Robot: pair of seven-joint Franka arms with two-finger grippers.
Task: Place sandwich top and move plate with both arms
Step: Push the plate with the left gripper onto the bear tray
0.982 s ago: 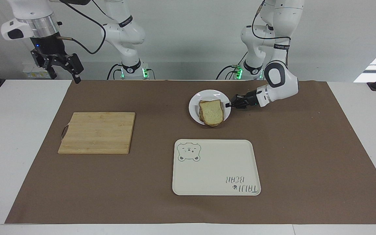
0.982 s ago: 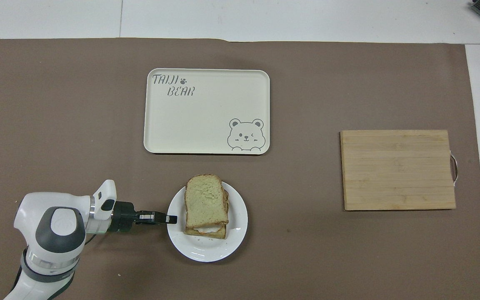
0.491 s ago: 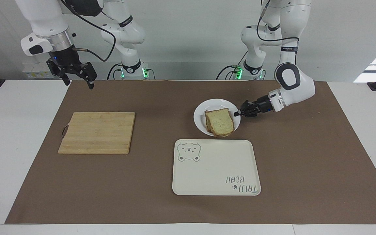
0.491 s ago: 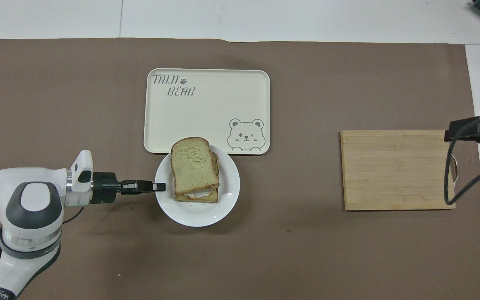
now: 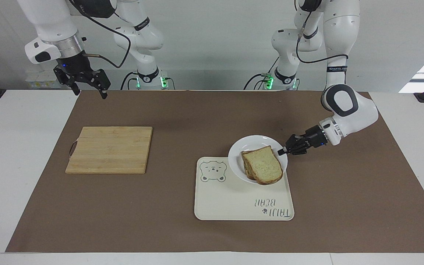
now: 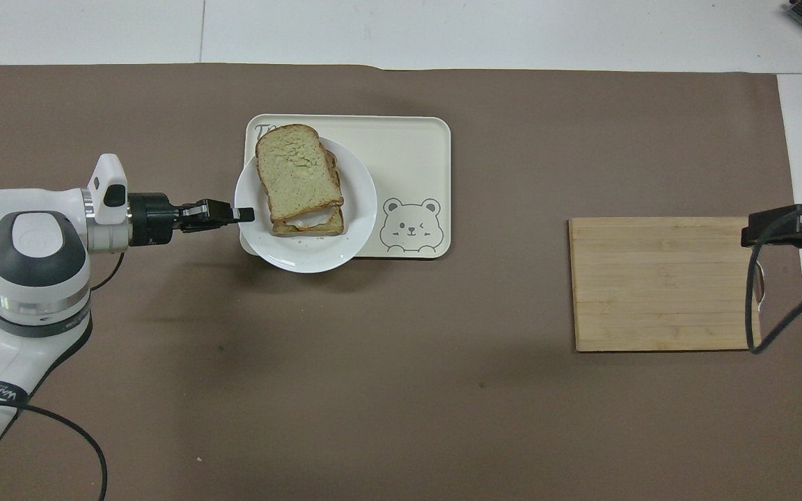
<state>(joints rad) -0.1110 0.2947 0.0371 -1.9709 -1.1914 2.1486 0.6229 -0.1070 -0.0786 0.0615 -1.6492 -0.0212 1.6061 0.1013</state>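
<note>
White plate (image 5: 258, 142) bearing the stacked sandwich top (image 5: 262, 164), raised over tray (image 5: 234, 206).

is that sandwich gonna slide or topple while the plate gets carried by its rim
Possibly. The stacked bread-slice sandwich sits loose and off-centre on the small round white plate, which looks smooth. The left gripper holds only one rim, so any tilt could shift the slices.

Round white plate (image 6: 361, 209) hides corner and lettering of cream bear-printed tray (image 6: 408, 146); pale top bread slice (image 6: 296, 170) covers sandwich filling; right gripper (image 6: 791, 226) cut off at overhead edge.
</note>
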